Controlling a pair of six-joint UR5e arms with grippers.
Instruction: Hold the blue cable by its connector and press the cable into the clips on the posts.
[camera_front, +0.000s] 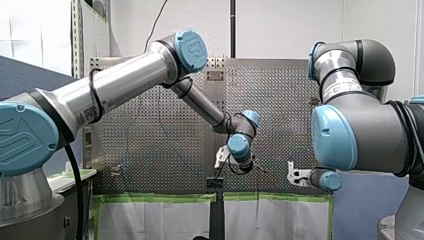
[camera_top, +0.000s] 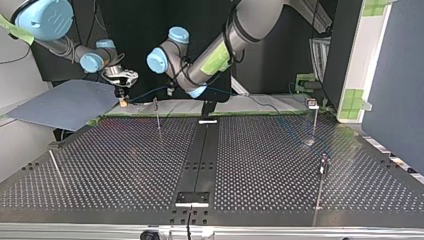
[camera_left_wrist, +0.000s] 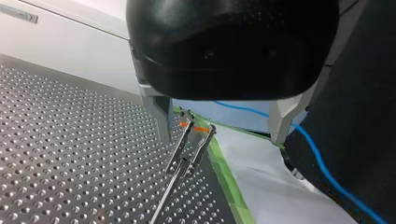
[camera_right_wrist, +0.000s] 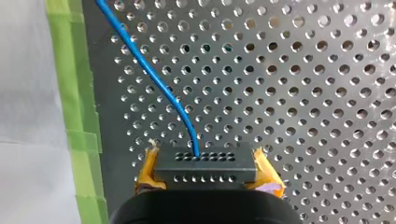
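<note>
My right gripper (camera_right_wrist: 205, 164) is clamped on the connector (camera_right_wrist: 205, 175). Its yellow pads (camera_right_wrist: 149, 170) press in on the two short ends, so the fingers stand as far apart as the connector is wide. The connector is a dark, flat-faced rectangular block with two neat rows of tiny holes. It sits over the table (camera_right_wrist: 303, 93), near the green tape (camera_right_wrist: 70, 70) on the metal side.

The blue cable (camera_right_wrist: 154, 77) is thin, smooth and round. It comes out of the connector's face, bends gently and slants across the metal until it is just beside the tape.

The table is grey metal, shiny, drilled with a regular grid of small round holes. The tape is a flat, slightly wrinkled strip along the table's edge, with a white sheet (camera_left_wrist: 266, 191) on its other side.

My left gripper (camera_left_wrist: 220, 139) has a rounded, glossy black body. Its two pale metal fingers (camera_left_wrist: 161, 116) are spread wide with nothing between them. Ahead of them, on the metal just beside the tape, stands a thin steel post (camera_left_wrist: 163, 200). It is topped by a forked clip (camera_left_wrist: 191, 140) with two slim prongs and an orange tip. The cable runs beyond the tape here, apart from the clip.
</note>
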